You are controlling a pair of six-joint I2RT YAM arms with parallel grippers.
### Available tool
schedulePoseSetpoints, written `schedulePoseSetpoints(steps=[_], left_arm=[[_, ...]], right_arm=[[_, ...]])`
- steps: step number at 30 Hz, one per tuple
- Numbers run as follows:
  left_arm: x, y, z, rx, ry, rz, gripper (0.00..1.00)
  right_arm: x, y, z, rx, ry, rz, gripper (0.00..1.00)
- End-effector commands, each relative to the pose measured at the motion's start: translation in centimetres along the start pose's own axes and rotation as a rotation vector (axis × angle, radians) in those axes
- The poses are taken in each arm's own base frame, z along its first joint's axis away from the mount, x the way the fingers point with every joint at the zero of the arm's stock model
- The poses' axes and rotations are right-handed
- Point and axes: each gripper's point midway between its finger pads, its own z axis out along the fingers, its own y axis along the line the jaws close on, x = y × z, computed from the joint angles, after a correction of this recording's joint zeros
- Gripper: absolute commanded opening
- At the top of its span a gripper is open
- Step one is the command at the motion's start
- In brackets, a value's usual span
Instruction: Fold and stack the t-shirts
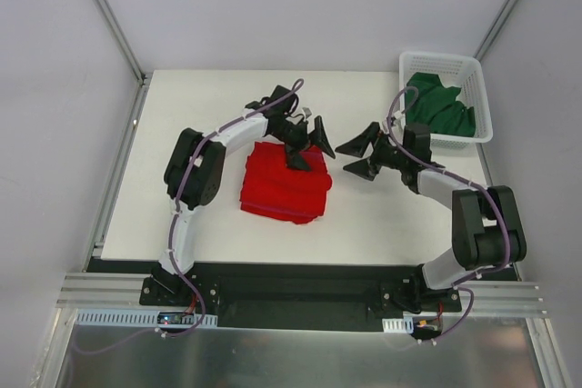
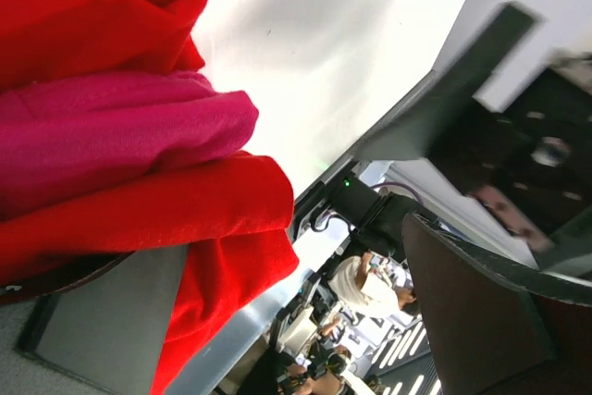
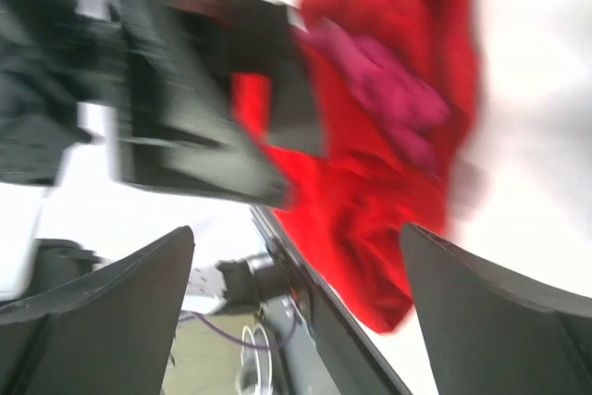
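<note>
Lying in soft rumpled folds, red t-shirt (image 1: 284,190) sandwiches magenta t-shirt (image 2: 111,136).

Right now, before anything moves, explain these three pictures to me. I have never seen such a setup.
Two robot arms are bolted at the near edge of a white table. The wide picture looks down from above and behind them; the other two come from wrist cameras, each seeing its own fingers. A folded red t-shirt lies mid-table, a magenta-pink t-shirt tucked between its folds. A dark green t-shirt sits in the white basket. The left gripper and right gripper both stand open, gripping nothing.
</note>
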Motion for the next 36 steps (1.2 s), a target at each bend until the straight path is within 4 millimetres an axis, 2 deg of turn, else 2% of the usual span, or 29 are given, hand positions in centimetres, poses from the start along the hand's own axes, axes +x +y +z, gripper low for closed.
schedulePoseSetpoints(steps=[1, 4, 7, 10, 12, 16, 17, 22, 23, 28, 31, 36], left_arm=[[1.3, -0.9, -1.6, -0.019, -0.029, 0.042, 0.99], [1.1, -0.5, -2.0, -0.027, -0.043, 0.027, 0.99], [-0.2, -0.4, -2.9, -0.015, -0.068, -0.006, 0.99], [-2.0, -1.2, -3.9, 0.012, -0.098, 0.0, 0.99], [-2.7, -2.3, -4.3, 0.036, -0.109, 0.01, 0.99], [-3.5, -2.6, -3.7, 0.045, -0.099, -0.005, 0.99], [-3.5, -2.7, -3.6, 0.047, -0.098, -0.003, 0.99], [-2.5, -2.2, -2.7, 0.034, -0.068, -0.014, 0.99], [-2.4, -2.0, -2.8, 0.032, -0.067, -0.014, 0.99], [-0.9, -0.4, -2.7, 0.005, -0.045, -0.029, 0.99], [-0.2, 0.3, -2.6, -0.008, -0.035, -0.038, 0.99], [0.2, 0.9, -2.6, -0.015, -0.027, -0.045, 0.99]], right_arm=[[4.2, -4.3, -0.4, 0.11, 0.104, 0.062, 0.96], [5.2, -4.4, -0.6, 0.097, 0.12, 0.065, 0.96], [6.3, -3.8, -1.2, 0.083, 0.13, 0.052, 0.96], [7.1, -4.0, -1.7, 0.089, 0.128, 0.052, 0.96], [7.2, -4.3, -1.8, 0.092, 0.12, 0.041, 0.96], [6.5, -4.3, -1.2, 0.068, 0.089, 0.03, 0.96], [5.9, -3.7, -0.9, 0.038, 0.072, 0.011, 0.96], [4.7, -4.1, 0.6, -0.017, 0.044, 0.077, 0.96], [4.1, -3.4, 0.9, -0.06, 0.026, 0.045, 0.96], [3.3, -3.0, 1.7, -0.106, 0.017, 0.072, 0.96], [2.7, -2.0, 2.1, -0.14, 0.011, 0.061, 0.96], [2.0, -0.5, 3.0, -0.229, 0.005, 0.098, 0.96]])
